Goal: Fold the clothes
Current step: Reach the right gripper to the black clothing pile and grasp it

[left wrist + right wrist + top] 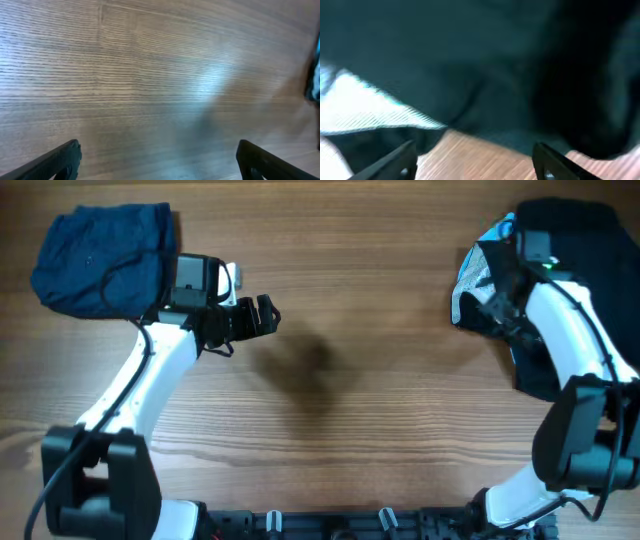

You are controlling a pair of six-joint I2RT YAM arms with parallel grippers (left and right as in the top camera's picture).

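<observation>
A folded dark blue garment (pixel 100 255) lies at the table's far left corner. A heap of dark clothes (pixel 570 240) with a white and light blue piece (pixel 475 280) lies at the far right. My left gripper (pixel 268 315) is open and empty over bare wood (pixel 160 100), right of the blue garment. My right gripper (pixel 495 310) is open, low over the heap's near edge. The right wrist view shows dark cloth (pixel 495 65) and the white piece (pixel 365 107) just ahead of the open fingers (pixel 475 162), with bare wood between them.
The wooden table (pixel 350 410) spans the view. A dark cloth edge (pixel 314 80) shows at the right border of the left wrist view.
</observation>
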